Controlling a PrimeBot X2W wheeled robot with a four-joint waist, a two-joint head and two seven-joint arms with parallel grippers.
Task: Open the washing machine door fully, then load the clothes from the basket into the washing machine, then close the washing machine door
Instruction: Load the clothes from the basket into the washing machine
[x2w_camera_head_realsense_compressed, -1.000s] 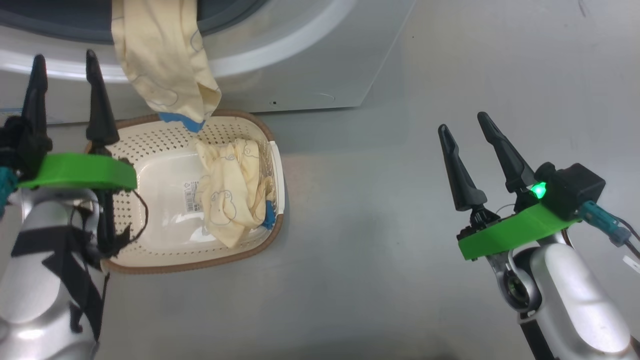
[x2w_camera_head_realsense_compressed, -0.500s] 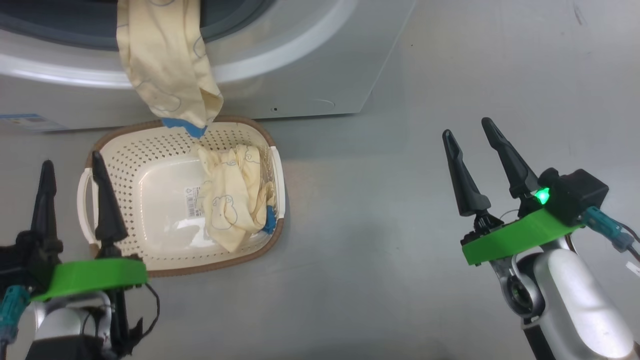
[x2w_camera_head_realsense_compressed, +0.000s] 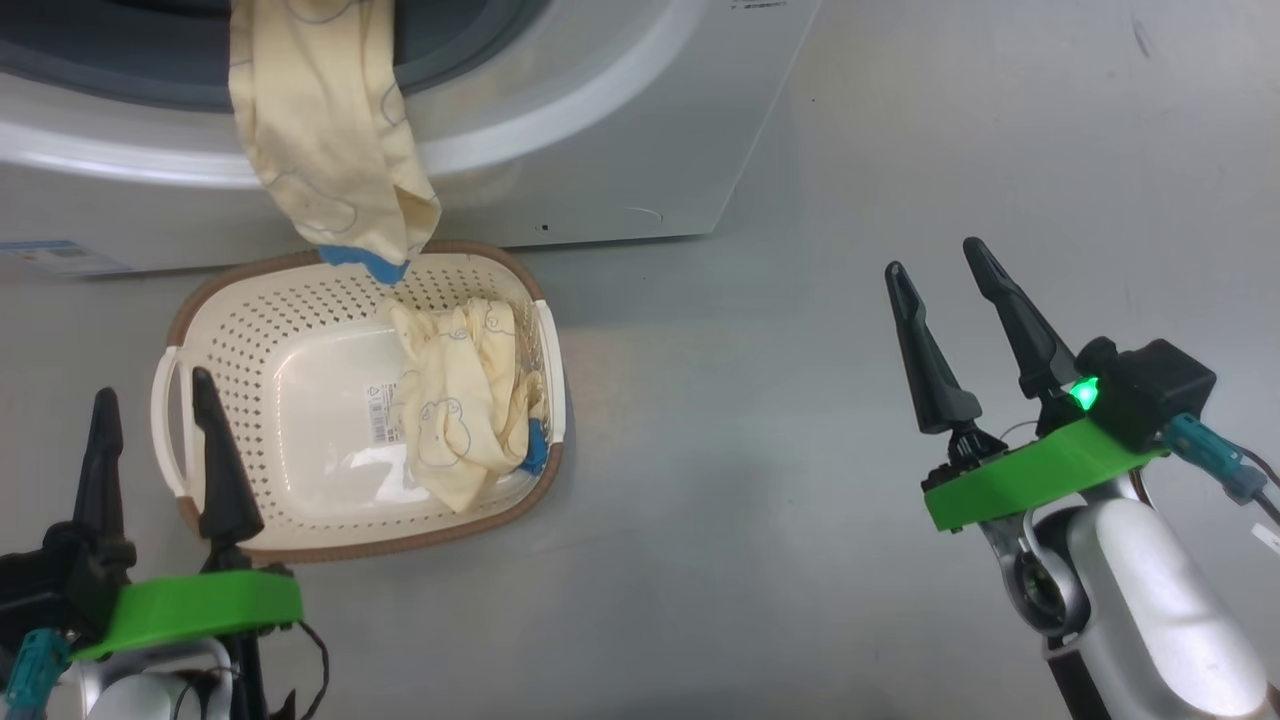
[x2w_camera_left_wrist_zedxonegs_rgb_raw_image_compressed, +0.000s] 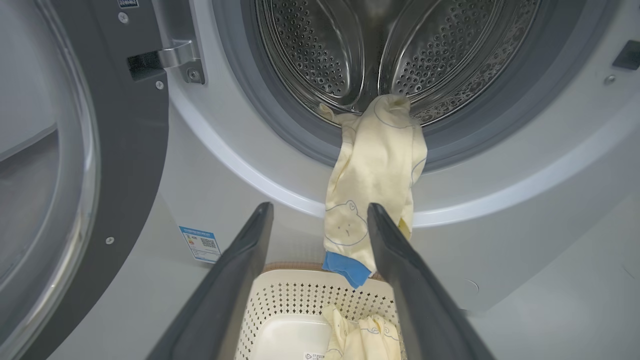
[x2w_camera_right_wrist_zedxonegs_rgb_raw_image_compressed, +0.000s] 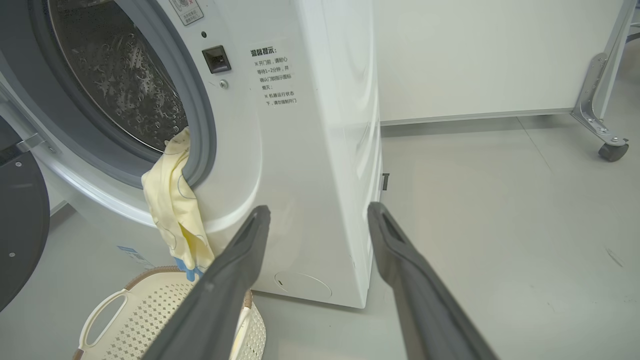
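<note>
The white washing machine (x2w_camera_head_realsense_compressed: 560, 120) stands open at the top of the head view, its steel drum (x2w_camera_left_wrist_zedxonegs_rgb_raw_image_compressed: 380, 45) bare inside. The washing machine door (x2w_camera_left_wrist_zedxonegs_rgb_raw_image_compressed: 55, 165) is swung out at the left of the left wrist view. One pale yellow garment (x2w_camera_head_realsense_compressed: 325, 130) with a blue edge hangs out over the gasket, down toward the basket (x2w_camera_head_realsense_compressed: 300, 530). A second yellow garment (x2w_camera_head_realsense_compressed: 460, 405) lies in the basket's right half. My left gripper (x2w_camera_head_realsense_compressed: 155, 395) is open beside the basket's left handle. My right gripper (x2w_camera_head_realsense_compressed: 935, 265) is open over bare floor to the right.
Grey floor (x2w_camera_head_realsense_compressed: 760, 420) spreads right of the basket. A blue label sticker (x2w_camera_left_wrist_zedxonegs_rgb_raw_image_compressed: 200, 244) sits low on the washer front. A white wall panel (x2w_camera_right_wrist_zedxonegs_rgb_raw_image_compressed: 475, 55) and a metal frame leg on a caster (x2w_camera_right_wrist_zedxonegs_rgb_raw_image_compressed: 611, 150) stand beyond the washer's right side.
My left gripper has drawn back from the washer front to the basket's near left side, empty. The hanging garment stays draped over the gasket. The right arm has hardly moved.
</note>
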